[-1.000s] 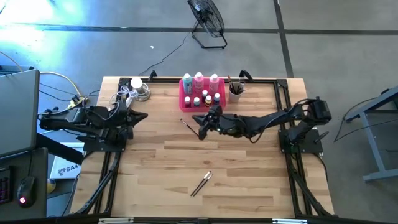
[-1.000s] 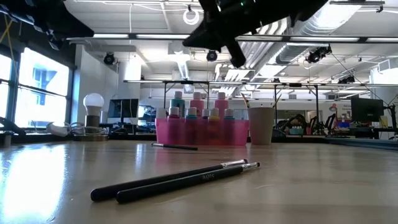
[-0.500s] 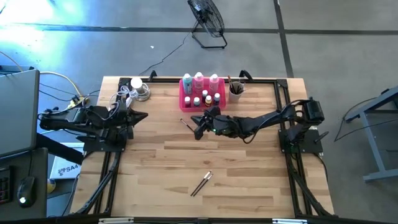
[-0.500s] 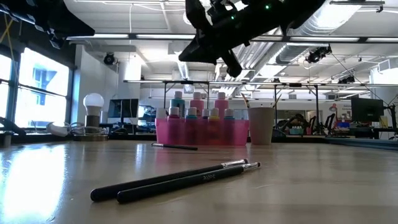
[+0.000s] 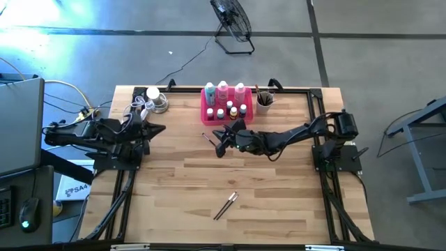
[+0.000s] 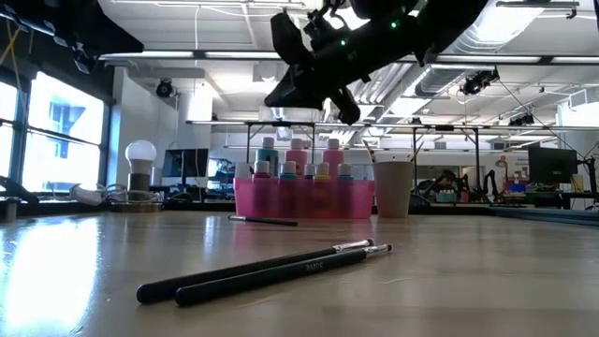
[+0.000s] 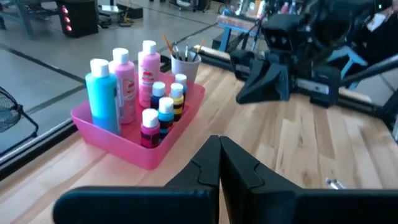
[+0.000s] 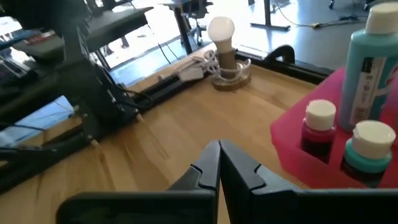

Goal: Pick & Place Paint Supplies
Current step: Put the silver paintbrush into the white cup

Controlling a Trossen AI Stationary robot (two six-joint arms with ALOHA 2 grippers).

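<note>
Your right gripper (image 5: pixel 221 144) has its jaws clenched together with nothing between them, and it hangs above the tabletop (image 5: pixel 279 195) just in front of the pink tray (image 5: pixel 207 116), near that tray's left front corner; in the low view the same gripper (image 6: pixel 314 89) shows raised well clear of the wood. Directly beside it, a single thin paintbrush (image 5: pixel 208 139) lies flat on the tabletop, close to the tray's front wall, and the gripper does not touch it. Behind it the tray holds the three taller white-capped bottles (image 5: pixel 222 91) in a row along its back and the tiny bottles (image 5: pixel 231 110) in front of them; your left wrist view shows those tall bottles (image 7: pixel 120 84) upright, one teal and two pink, with the small ones (image 7: pixel 163 109) standing close together. A pale beige cup (image 5: pixel 264 102) stands just right of the tray with brush handles sticking up out of it. Nearer you, well apart from the tray, two dark paintbrushes (image 5: pixel 225 206) lie side by side and touching on the bare wood. Your left gripper (image 5: pixel 157 130) also has its jaws clenched on nothing, and it waits over the left edge of the tabletop, near a light bulb on a round base (image 5: pixel 155 98) at the back left corner.
</note>
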